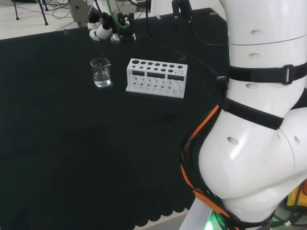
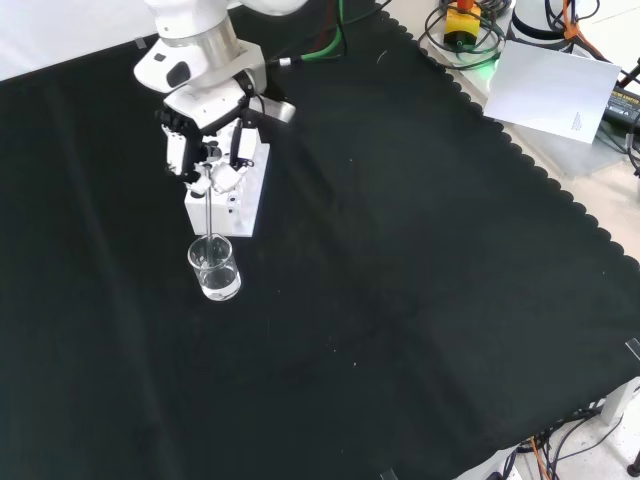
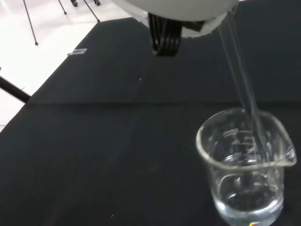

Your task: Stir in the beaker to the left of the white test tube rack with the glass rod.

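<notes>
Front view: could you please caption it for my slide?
Hand holds glass rod in beaker beside white test tube rack.

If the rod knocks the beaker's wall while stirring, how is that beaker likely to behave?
The beaker looks small and clear with only shallow liquid, so probably light and apt to slide or tip. The glass rod held by the robot hand looks thin and stiff, so it would likely pass on a knock. Both probably fragile.
</notes>
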